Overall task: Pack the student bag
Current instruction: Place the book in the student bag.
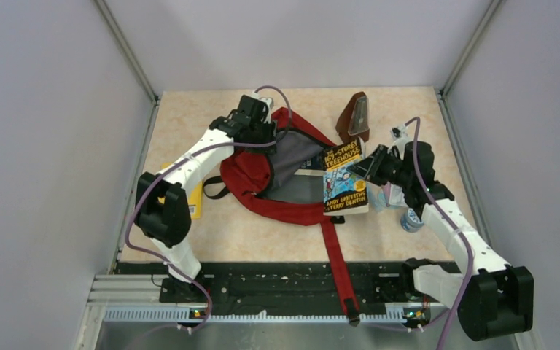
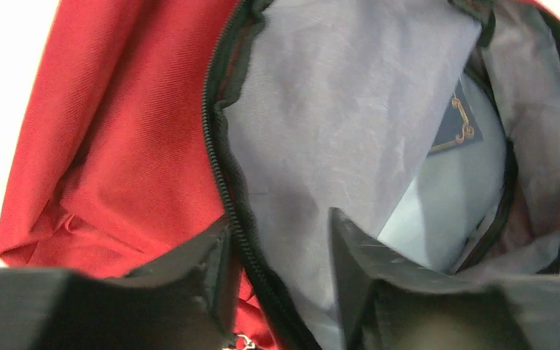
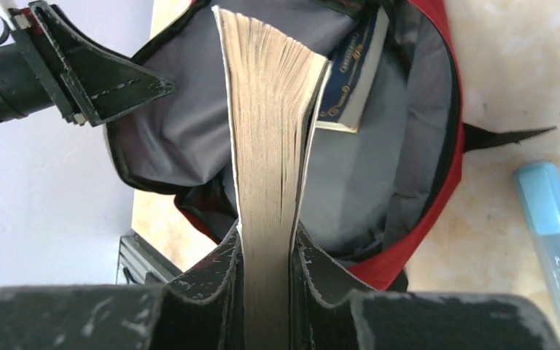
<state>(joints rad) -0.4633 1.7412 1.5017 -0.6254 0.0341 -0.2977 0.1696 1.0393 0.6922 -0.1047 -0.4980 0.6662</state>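
Red backpack (image 1: 251, 175) lies open mid-table, grey lining showing. L gripper (image 2: 278, 222) is at the bag's far-left rim, jaws apart w/ the zipper edge running between them, gripping nothing. R gripper (image 3: 266, 251) is clamped tight on a paperback (image 3: 262, 109), page edges up, over the opening. Dark blue book (image 3: 350, 73) sits inside.

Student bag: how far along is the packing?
Done: student bag lies unzipped with a dark blue book inside. In hand: right gripper clamps a paperback edge-on at the opening; left gripper stands open astride the zipper rim. Left: paperback goes in; blue marker, brown case and yellow item lie outside.
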